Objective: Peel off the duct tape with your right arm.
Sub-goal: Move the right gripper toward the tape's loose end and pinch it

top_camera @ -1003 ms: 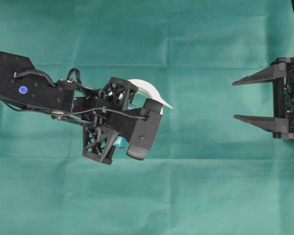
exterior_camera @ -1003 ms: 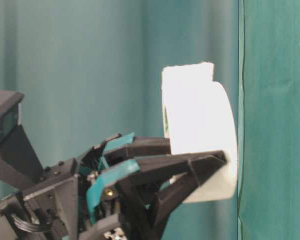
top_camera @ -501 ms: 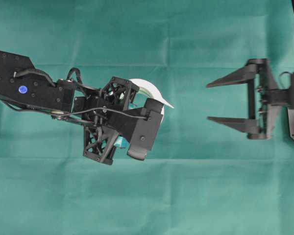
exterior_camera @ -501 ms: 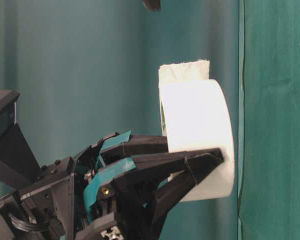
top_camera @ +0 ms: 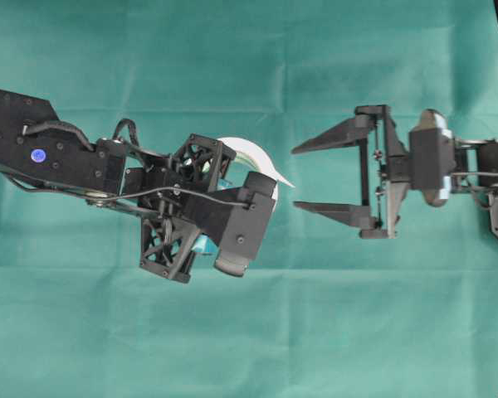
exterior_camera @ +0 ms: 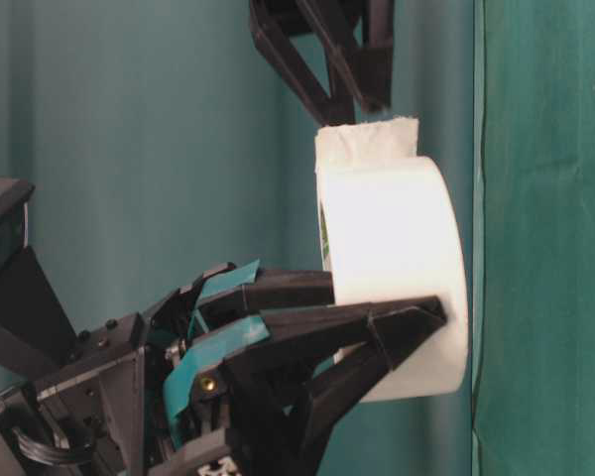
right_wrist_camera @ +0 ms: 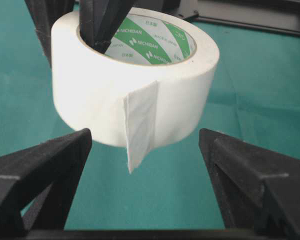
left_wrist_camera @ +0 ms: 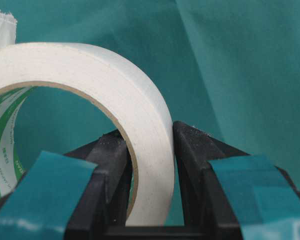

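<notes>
Left gripper (left_wrist_camera: 150,150): clamped on duct tape (right_wrist_camera: 140,85) wall, one finger inside core, roll held clear of green worktop (top_camera: 357,332) | Right gripper (top_camera: 297,178): jaws wide, holding nothing, near loose tab (right_wrist_camera: 139,130) | Tape: white, green-printed core

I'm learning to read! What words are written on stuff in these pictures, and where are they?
"NICHIBAN": repeated in white on the green stripes inside the core of the duct tape.
"MADE IN JAPAN": small letters on the same core, only just legible.
Japanese characters beside them: too small to read.
Nothing else carries readable writing.
</notes>
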Controlling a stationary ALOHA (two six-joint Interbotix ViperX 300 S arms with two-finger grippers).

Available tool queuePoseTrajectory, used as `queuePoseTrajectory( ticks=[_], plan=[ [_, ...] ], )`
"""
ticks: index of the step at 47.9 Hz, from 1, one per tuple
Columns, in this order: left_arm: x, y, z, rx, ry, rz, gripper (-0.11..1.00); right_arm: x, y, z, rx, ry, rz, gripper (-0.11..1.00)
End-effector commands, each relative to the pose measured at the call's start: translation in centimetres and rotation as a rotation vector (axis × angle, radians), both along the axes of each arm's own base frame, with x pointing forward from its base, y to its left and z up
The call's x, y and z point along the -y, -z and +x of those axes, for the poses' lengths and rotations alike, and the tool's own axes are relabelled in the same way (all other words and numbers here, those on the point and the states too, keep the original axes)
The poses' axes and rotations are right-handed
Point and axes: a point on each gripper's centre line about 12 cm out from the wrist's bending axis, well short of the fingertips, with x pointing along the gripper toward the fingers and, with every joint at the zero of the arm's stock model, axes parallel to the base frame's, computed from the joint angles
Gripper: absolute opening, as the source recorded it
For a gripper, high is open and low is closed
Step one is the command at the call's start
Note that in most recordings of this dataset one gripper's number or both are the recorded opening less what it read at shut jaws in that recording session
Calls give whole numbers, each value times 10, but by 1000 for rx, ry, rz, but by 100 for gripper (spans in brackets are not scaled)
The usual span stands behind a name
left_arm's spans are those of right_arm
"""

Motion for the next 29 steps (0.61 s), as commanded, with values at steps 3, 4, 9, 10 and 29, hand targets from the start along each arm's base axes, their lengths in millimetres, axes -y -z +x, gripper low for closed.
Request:
queuePoseTrajectory(
  ticks=[3, 4, 9, 10, 29],
  plan=[
    [0, -26, 0, 72, 3, -4, 23, 0, -9, 11, 37, -2, -2, 83],
    [1, -26, 0, 72, 5, -3, 23, 0, -9, 11, 35, 0, -2, 83],
    [1, -26, 0, 72, 5, -4, 23, 0, -8, 11, 40, 0, -2, 83],
    [1, -27, 0, 74, 5, -4, 23, 0, -9, 11, 41, 0, -2, 83],
    [1, -26, 1, 72, 5, -4, 23, 0, -10, 12, 43, 0, -2, 83]
  ],
)
